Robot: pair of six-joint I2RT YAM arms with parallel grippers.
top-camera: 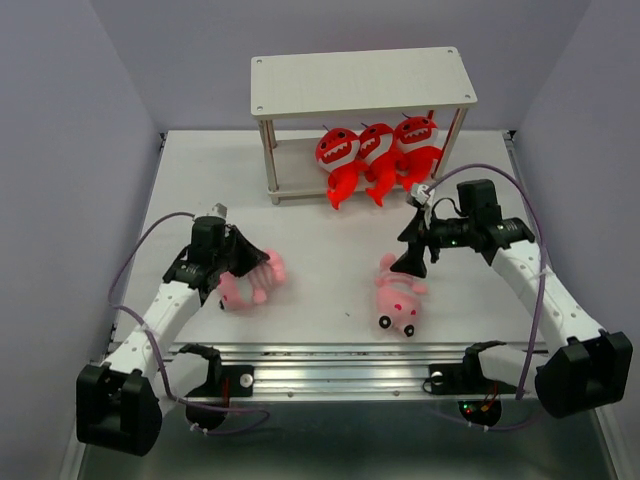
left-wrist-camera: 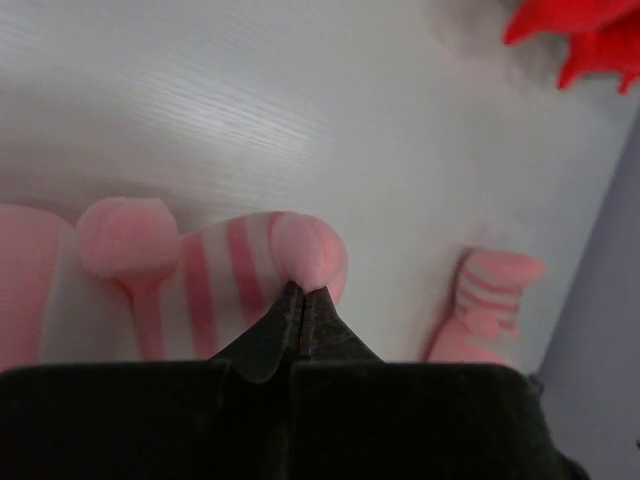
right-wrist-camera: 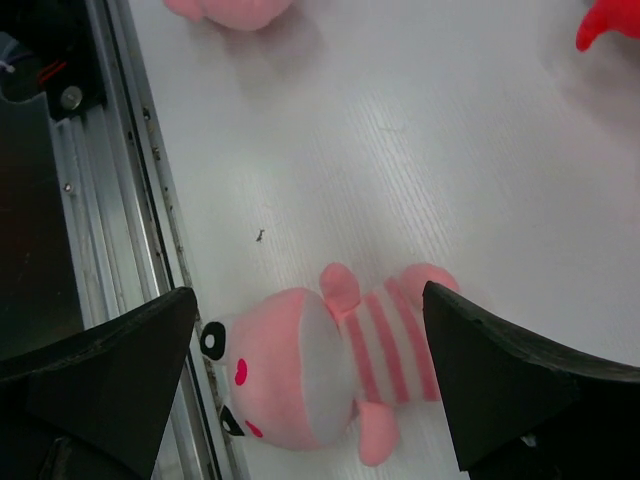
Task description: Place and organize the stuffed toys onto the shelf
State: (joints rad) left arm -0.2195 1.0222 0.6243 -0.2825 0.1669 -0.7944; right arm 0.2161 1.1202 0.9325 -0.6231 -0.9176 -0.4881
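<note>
The shelf [top-camera: 360, 82] is located at the far centre of the table [top-camera: 320, 225]. Three red monsters [top-camera: 375, 148] are seated side by side on the right part of its lower tier.

The left pink toy [top-camera: 262, 276] is lifted off the table at near left. The left gripper [top-camera: 238, 268] is positioned at this toy. Its jaws are brought fully together, with the tips against a rounded pink limb. Whether plush is pinched between them cannot be determined.

The right pink toy [top-camera: 398, 298] is laid on the table right of centre, head toward the near edge. The right gripper [top-camera: 412, 258] is held over its far end, jaws spread wide apart.
</note>
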